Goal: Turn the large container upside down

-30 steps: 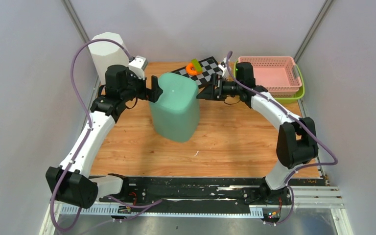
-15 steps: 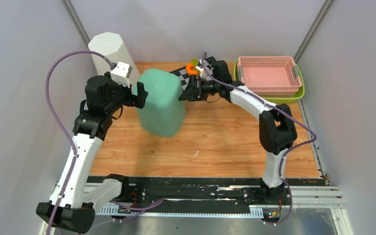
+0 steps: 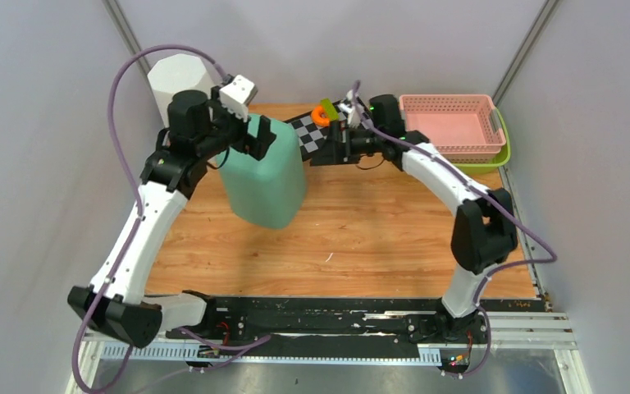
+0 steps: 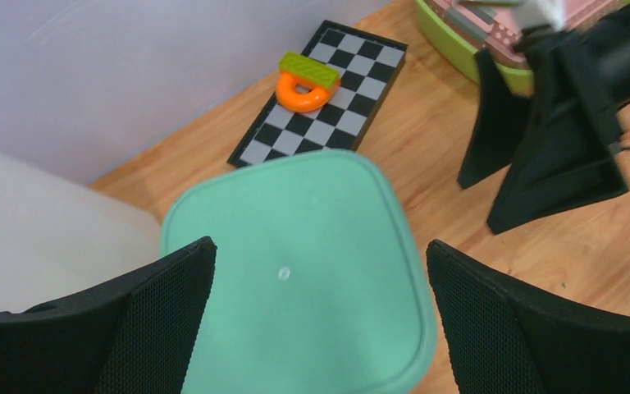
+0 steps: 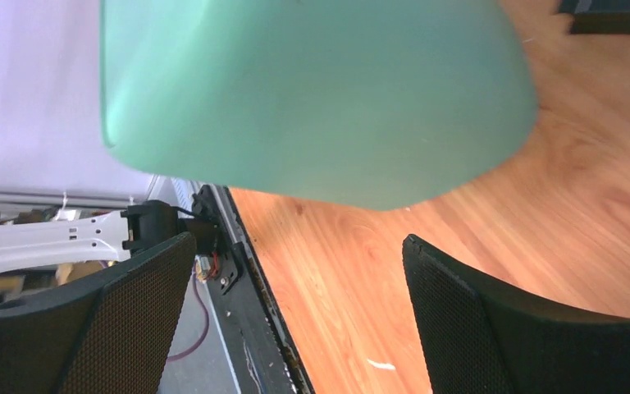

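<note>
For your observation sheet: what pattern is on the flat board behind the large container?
Black-and-white checks on the board, clearest in the left wrist view.

White canister (image 3: 177, 80) crowds green container (image 3: 264, 180) rear-left; near table (image 3: 377, 238) side open; basket (image 3: 451, 123) far right.

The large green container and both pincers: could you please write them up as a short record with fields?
container: green, closed face up, on the wooden table
left pincer: open, above the container's top, both fingers over it
right pincer: open, apart from the container, to its right
behind: checkerboard with orange ring; pink basket
</note>
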Tool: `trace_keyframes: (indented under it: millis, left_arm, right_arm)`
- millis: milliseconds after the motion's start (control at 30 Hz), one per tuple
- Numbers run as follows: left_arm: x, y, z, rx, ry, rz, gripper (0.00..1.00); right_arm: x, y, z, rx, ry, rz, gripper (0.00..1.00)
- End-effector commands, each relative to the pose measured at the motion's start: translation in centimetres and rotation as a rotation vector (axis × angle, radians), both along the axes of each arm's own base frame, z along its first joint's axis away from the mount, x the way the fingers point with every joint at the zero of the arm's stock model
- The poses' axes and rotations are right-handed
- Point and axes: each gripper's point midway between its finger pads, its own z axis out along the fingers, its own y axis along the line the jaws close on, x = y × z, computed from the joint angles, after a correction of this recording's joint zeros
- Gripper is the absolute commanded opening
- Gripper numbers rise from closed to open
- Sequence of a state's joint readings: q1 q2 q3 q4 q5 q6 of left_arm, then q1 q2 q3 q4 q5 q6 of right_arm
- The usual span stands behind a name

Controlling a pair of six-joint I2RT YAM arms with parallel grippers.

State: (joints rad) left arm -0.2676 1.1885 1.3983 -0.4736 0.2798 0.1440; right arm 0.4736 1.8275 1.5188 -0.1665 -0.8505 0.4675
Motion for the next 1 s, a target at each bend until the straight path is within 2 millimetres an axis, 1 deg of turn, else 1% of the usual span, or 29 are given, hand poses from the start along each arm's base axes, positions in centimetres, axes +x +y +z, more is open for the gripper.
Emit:
trace_keyframes:
  millis: [0,67,167,233,300,367,433,600,700,767,867,967]
  left_arm:
    - [2.6,-2.9,0.2,0.090,-0.032,-0.067,1.00]
    - [3.5,-4.4,-0.6,0.129,-0.016,-0.125,1.00]
    - [4.1,-7.0,-2.5,0.231,0.020,-0.233,1.00]
    - [4.2,-8.3,-4.2,0.306,0.046,-0.291,1.00]
    - [4.3,-9.3,-5.6,0.364,0.067,-0.327,1.00]
    - [4.7,-9.9,-7.0,0.407,0.092,-0.339,1.00]
    - [5.3,-9.9,-7.9,0.425,0.116,-0.322,1.00]
    - [7.4,-8.2,-9.8,0.505,0.134,-0.199,1.00]
    - [8.1,-7.4,-10.7,0.542,0.137,-0.158,1.00]
    - [8.3,-7.3,-11.2,0.552,0.146,-0.147,1.00]
    - [8.9,-6.1,-11.7,0.575,0.169,-0.067,0.96]
    - [9.0,-4.8,-12.4,0.585,0.195,0.010,0.91]
  right_arm:
    - [0.5,-7.3,3.6,-0.002,-0.086,-0.108,0.98]
    - [0.7,-10.6,3.5,-0.007,-0.079,-0.174,0.98]
    - [0.4,-14.6,3.3,-0.032,-0.098,-0.258,0.98]
    - [-0.4,-16.3,3.4,-0.040,-0.116,-0.291,0.98]
    - [-1.2,-17.2,3.2,-0.044,-0.127,-0.308,0.99]
    - [-1.9,-17.5,3.1,-0.042,-0.135,-0.313,0.99]
    - [-2.4,-17.7,3.1,-0.038,-0.148,-0.314,1.00]
    - [-2.8,-17.5,3.9,-0.020,-0.174,-0.308,1.00]
    - [-2.9,-17.4,3.6,-0.008,-0.167,-0.305,1.00]
    - [-2.9,-17.4,3.1,-0.009,-0.164,-0.305,1.00]
    - [-2.9,-17.4,2.8,-0.008,-0.159,-0.300,1.00]
    - [-3.0,-17.3,2.9,0.000,-0.161,-0.295,1.00]
